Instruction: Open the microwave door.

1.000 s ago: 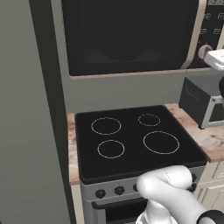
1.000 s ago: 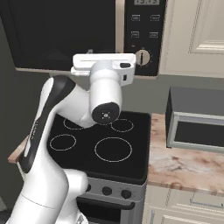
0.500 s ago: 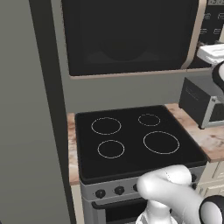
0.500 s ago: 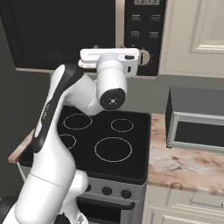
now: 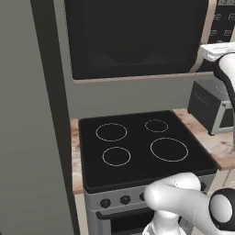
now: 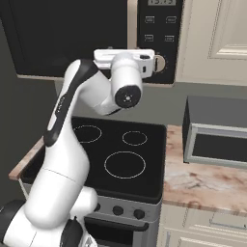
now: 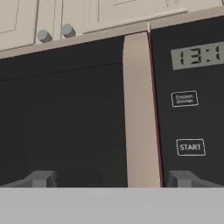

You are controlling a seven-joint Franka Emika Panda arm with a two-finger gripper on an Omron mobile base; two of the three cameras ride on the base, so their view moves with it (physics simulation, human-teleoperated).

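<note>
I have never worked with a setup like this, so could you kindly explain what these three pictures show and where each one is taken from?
This is a rendered kitchen with a white robot arm on a mobile base. Two cameras ride behind the arm, left and right, looking over a black stovetop. The third camera sits on the hand, looking along the gripper. It faces the microwave door, a wide glossy black panel with a beige bar handle; the handle appears between the open jaws, and nothing is held. A control panel with a START button is beside the door. A small toaster oven stands on the counter.
</note>
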